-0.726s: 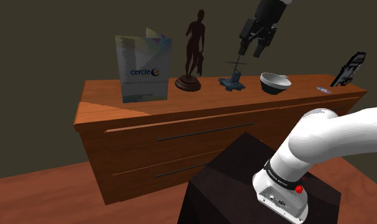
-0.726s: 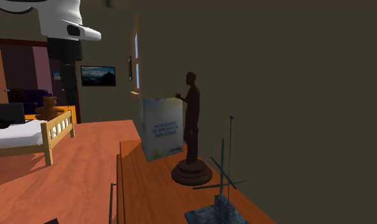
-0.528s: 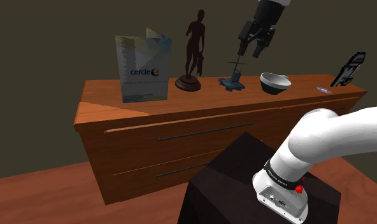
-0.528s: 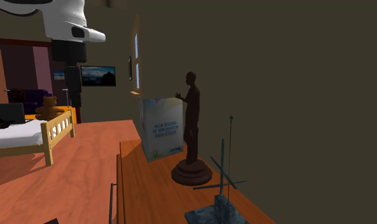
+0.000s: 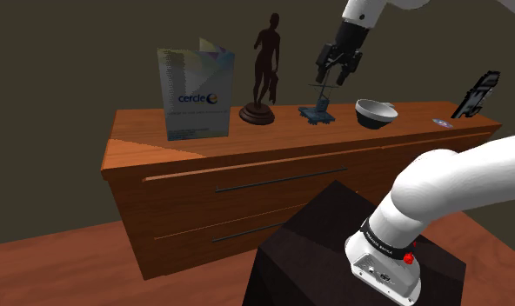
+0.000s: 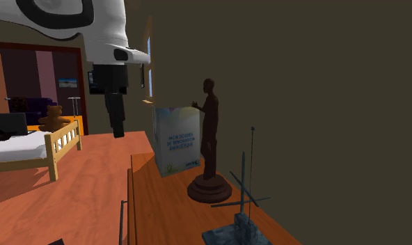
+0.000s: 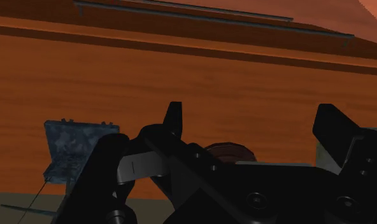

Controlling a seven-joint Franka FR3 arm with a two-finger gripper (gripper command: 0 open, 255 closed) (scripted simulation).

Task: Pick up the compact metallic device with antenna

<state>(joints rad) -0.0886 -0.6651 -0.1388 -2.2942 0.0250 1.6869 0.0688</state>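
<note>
Gripper (image 5: 332, 78) hovers above and near antenna device (image 5: 317, 112), fingers spread wide, empty. Device sits on dresser (image 5: 151, 139), ungrasped. Left: align, descend, close, lift.

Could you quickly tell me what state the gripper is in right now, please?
Gripper: open, fingers apart, holding nothing; the antenna device stands on the dresser.
</note>
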